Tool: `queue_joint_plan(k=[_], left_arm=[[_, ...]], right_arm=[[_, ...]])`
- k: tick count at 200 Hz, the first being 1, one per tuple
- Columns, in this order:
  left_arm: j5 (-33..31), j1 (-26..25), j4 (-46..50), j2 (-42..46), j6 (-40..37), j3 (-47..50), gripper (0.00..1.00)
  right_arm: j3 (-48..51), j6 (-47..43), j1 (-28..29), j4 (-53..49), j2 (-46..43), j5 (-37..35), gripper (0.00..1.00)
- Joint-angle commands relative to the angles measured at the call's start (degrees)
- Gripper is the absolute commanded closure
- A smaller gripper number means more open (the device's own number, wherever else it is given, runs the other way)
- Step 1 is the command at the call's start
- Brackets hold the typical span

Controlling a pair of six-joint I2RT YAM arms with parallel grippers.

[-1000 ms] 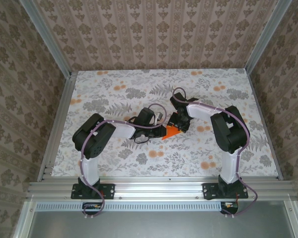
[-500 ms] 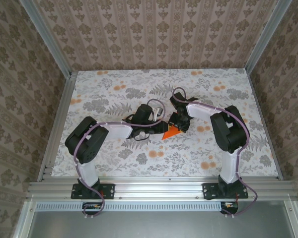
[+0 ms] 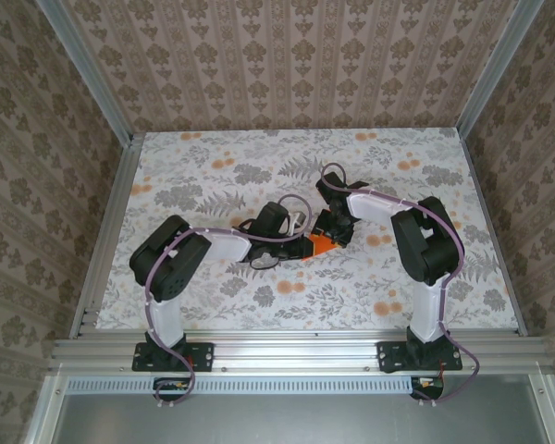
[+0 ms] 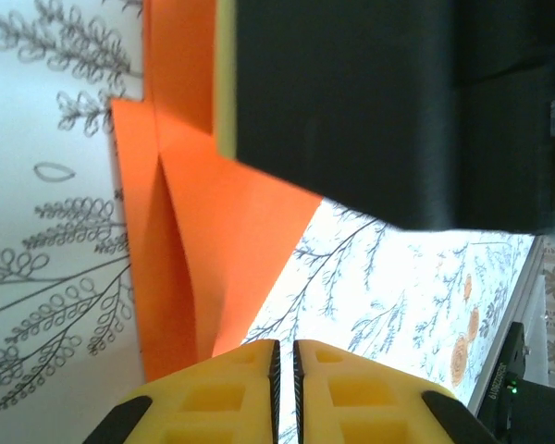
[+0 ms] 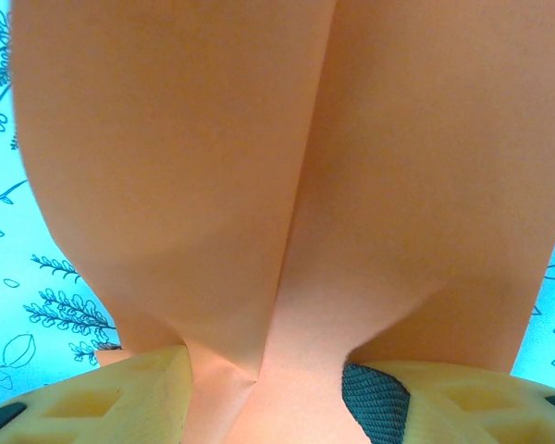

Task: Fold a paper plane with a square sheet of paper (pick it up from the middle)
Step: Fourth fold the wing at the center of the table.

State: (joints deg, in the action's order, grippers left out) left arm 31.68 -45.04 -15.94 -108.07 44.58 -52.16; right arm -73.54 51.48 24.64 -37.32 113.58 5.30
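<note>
Colleague: What's changed since the last look?

Me: My left arm has swung back in. Half a second ago its elbow had pushed out to the left; now it sits nearer the middle again. The wrist is still by the paper, and about as much orange shows from above.

Colleague: Where's the sheet?

Me: The orange sheet is near the middle of the flowered worktop, between my two wrists. From the left wrist I see it lying partly folded, with a long crease down it and one flap lifting a little off the layer below.

Colleague: And the right side?

Me: The right fingers are apart, resting on the sheet. The paper runs down between the two yellow pads and bulges out on either side of a centre fold.

Colleague: The left?

Me: The left fingers are closed, with only a hairline gap between the pads. Their tips sit right at the near edge of the sheet. I can't tell whether they're pinching any paper or just touching it.
</note>
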Motion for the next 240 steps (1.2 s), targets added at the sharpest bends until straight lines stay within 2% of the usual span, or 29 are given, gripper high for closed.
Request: queue_joint_plan(k=[1,136,218,240], left_arm=[[0.6,-0.2,2.0,-1.1,-1.0,-1.3,0.86],[-6.6,-0.2,10.2,-1.6,-3.2,-1.9,0.91],[-7.5,-0.9,14.9,-2.2,-4.7,-0.9,0.92],[-5.5,-0.5,13.6,0.1,-4.0,-0.1,0.91]], right_arm=[[6.5,0.7,-1.8,-7.1,11.1,-11.7,0.43],[6.5,0.6,-1.8,-7.2,11.3,-12.0,0.43],[6.5,0.5,-1.7,-7.2,11.4,-12.1,0.43],[6.5,0.4,-1.8,-7.3,11.4,-12.2,0.43]])
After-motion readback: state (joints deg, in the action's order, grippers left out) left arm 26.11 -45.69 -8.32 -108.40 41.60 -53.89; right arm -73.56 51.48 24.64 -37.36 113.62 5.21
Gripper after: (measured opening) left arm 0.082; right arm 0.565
